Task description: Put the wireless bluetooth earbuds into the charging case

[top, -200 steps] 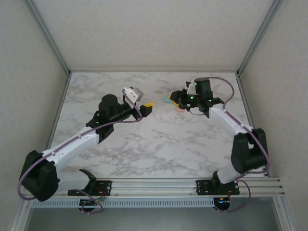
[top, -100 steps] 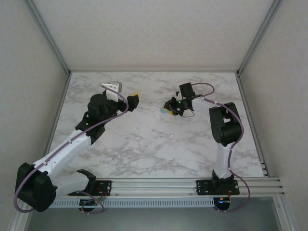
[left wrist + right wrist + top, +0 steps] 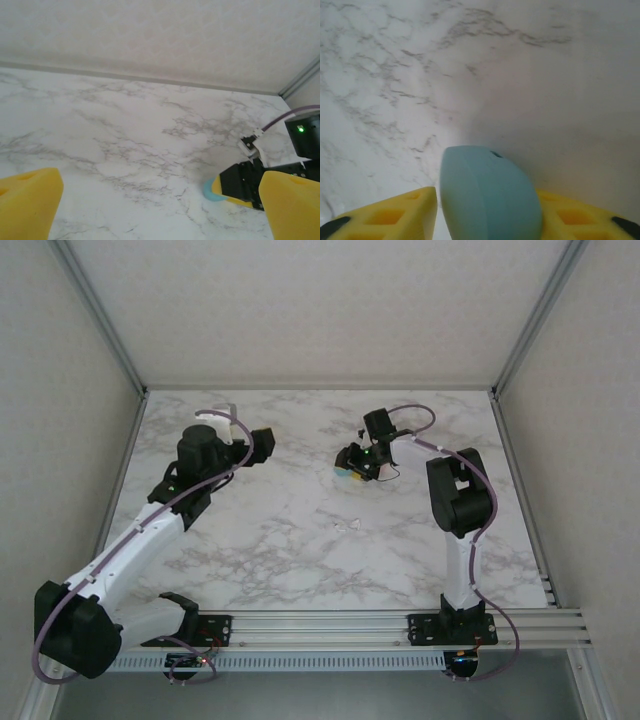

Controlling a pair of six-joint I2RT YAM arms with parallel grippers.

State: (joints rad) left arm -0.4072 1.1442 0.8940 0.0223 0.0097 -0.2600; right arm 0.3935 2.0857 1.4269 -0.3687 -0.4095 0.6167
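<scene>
My left gripper [image 3: 264,441] hangs over the far left part of the table [image 3: 300,560]. In its wrist view its yellow pads [image 3: 28,201] sit at opposite edges of the picture, spread wide with marble, the teal case and part of my right gripper between them. My right gripper [image 3: 352,461] is down near the middle of the far half of the table, with the teal case [image 3: 343,472] at its tip. From the right wrist the case [image 3: 487,190] stands between the two yellow pads [image 3: 390,214], rounded end pointing away from the camera. A thin sliver of table shows between the case and one pad, and the other pad is hard against it or just behind it. I cannot tell whether the right gripper [image 3: 486,202] is pinching the case or only flanking it. From the left wrist I can also see the case's [image 3: 207,191] edge peeking out beside the right gripper's black body. The earbuds [image 3: 348,526] are a few tiny pale specks lying on the marble nearer the bases, well apart from both grippers and not in the case.
</scene>
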